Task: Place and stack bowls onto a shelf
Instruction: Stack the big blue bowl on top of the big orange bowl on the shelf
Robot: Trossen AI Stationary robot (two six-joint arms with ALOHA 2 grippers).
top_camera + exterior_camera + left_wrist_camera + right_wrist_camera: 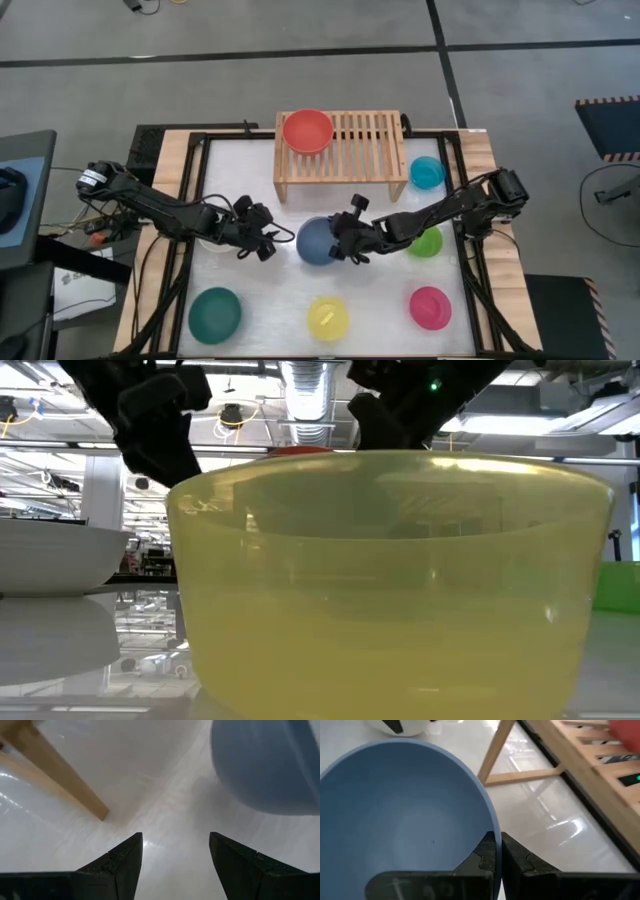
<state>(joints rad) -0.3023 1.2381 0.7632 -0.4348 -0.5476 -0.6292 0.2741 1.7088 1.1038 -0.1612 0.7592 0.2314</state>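
One red bowl (307, 130) is seen set on the left part of the shelf (365, 150); no stack is formed yet, so the task is judged barely begun. The slate blue bowl (316, 241) sits at mid-worktop, in front of the shelf; its rim is pinched by the right gripper (347, 243), jaws closed on the wall, as shown in the right wrist view; whether it is lifted cannot be told. The left gripper (262, 243) waits just beside that bowl, fingers partly open, nothing held. Left on the worktop (270, 300): the teal green bowl (214, 313), yellow bowl (328, 318), pink bowl (430, 307), lime green bowl (428, 242), cyan bowl (427, 172); the white bowl (50, 555) is mostly hidden beneath the left arm.
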